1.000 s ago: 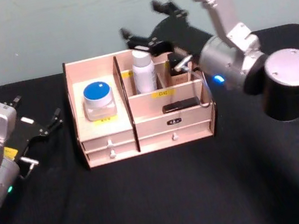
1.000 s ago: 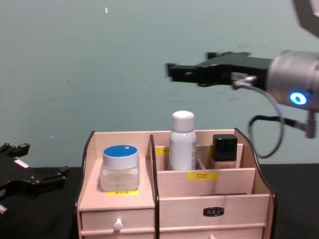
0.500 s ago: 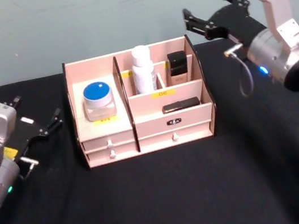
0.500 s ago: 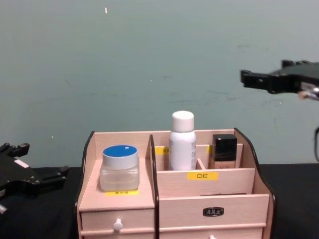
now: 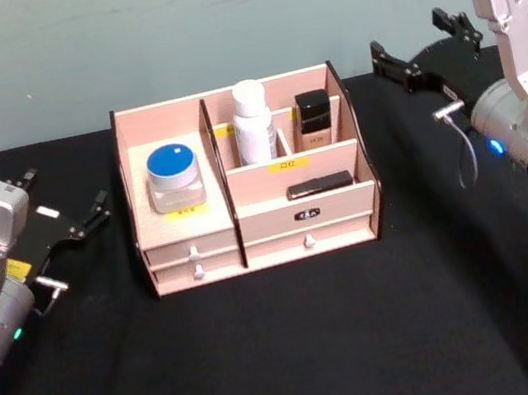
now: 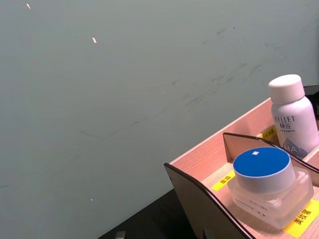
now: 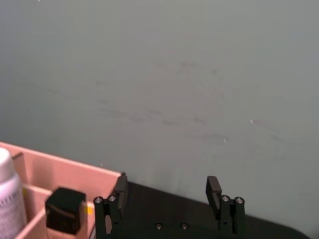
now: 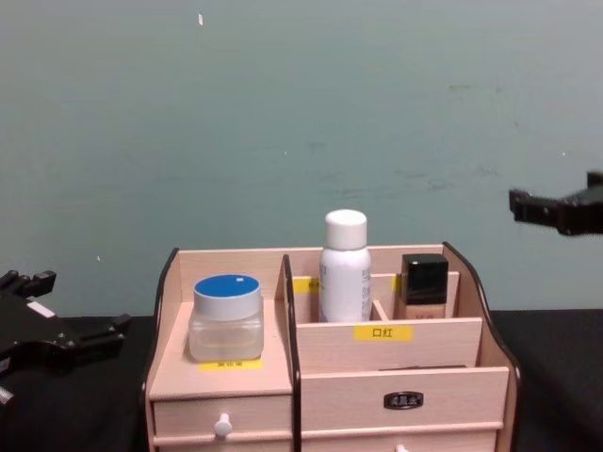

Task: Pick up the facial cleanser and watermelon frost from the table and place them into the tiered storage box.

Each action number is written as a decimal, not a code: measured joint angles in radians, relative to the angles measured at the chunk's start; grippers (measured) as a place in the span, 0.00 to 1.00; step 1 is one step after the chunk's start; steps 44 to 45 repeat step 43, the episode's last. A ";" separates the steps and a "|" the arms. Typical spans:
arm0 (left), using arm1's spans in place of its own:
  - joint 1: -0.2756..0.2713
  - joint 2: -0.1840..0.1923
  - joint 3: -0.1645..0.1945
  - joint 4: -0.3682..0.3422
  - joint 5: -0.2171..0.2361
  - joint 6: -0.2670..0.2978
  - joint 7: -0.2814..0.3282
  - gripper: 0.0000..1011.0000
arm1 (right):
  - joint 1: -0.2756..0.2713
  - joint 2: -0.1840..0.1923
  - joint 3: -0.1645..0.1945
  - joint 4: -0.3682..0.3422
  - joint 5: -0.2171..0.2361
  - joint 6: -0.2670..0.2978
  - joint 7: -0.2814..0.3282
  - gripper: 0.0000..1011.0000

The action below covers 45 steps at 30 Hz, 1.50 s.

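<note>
Standing upright in a rear compartment near the middle of the light wooden tiered storage box (image 5: 249, 230), the tall white cylindrical facial cleanser bottle (image 5: 253, 122) shows slightly left of centre in the upper half of the head view. The squat clear watermelon frost jar with the flat blue lid (image 5: 174, 176) rests on the left shelf of the box, above two small drawers, left of the bottle and separated from it by a dark divider. A beige bottle with a black square cap (image 5: 314, 118) stands in the compartment just right of the white bottle.

The right gripper (image 5: 416, 48) hangs at the upper right of the head view, well apart from the box; its two black fingers (image 7: 119, 191) are spread and hold nothing. The left gripper (image 5: 68, 208) rests at the left edge, near the black table (image 5: 290, 355), its fingers also spread and empty.
</note>
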 joint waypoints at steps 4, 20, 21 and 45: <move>0.000 0.000 0.000 0.000 0.000 0.000 0.000 1.00 | -0.016 -0.005 0.015 0.019 -0.009 -0.002 -0.001 0.99; 0.000 0.000 0.000 0.000 0.000 0.000 0.000 1.00 | -0.034 -0.019 0.024 0.057 -0.033 0.007 -0.001 0.99; 0.000 0.000 0.000 0.000 0.000 0.000 0.000 1.00 | -0.034 -0.019 0.024 0.056 -0.033 0.007 -0.001 0.99; 0.000 0.000 0.000 0.000 0.000 0.000 0.000 1.00 | -0.031 -0.017 0.022 0.052 -0.029 0.006 0.000 0.99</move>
